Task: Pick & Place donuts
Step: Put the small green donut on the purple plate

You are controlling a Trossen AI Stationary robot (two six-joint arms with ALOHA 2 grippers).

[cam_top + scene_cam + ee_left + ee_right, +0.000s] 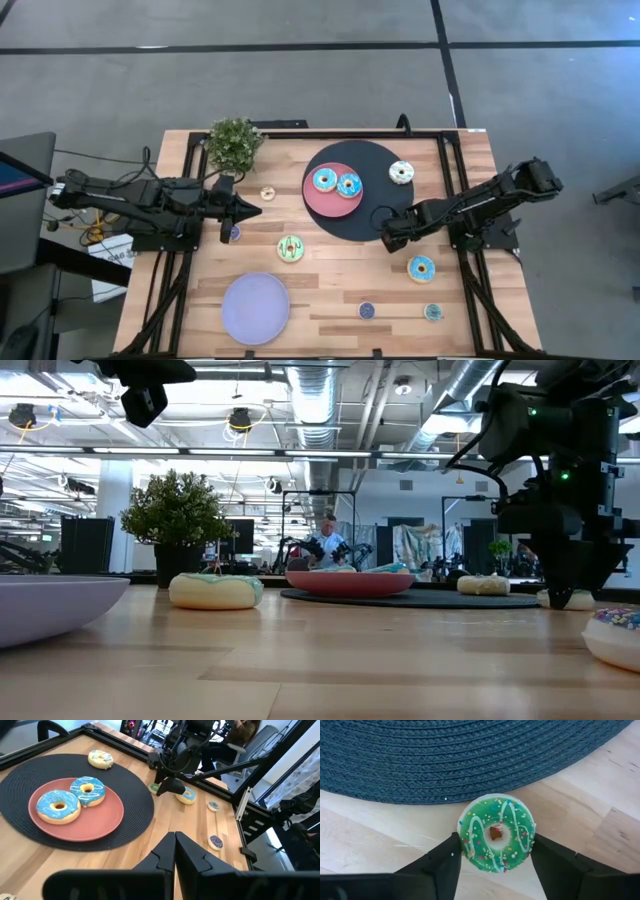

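Observation:
My right gripper (393,240) points down at the near-right edge of the black round mat (372,225), its fingers closing on a coin-sized green donut (496,840). That donut is hidden under the gripper in the high view. Two blue donuts (324,180) (349,184) lie on the pink plate (333,205), and a white one (401,172) lies on the mat. On the wood lie a bigger green donut (290,248), a blue one (421,267) and several coin-sized ones (268,193) (367,310). My left gripper (248,210) is shut and touches nothing, at the table's left. My right gripper does not yet hold the small green donut, which lies between the two fingers (445,865), one on either side. The fingers come from above, pointing down. The donut lies flat, iced side up, and in the low view its underside (565,600) sits at table level.
A potted plant (235,142) stands at the far left of the table. A lavender plate (255,308) lies at the near left edge. A black metal frame (455,140) runs along the table's sides. Bare wood (340,270) lies between the mat and the near edge.

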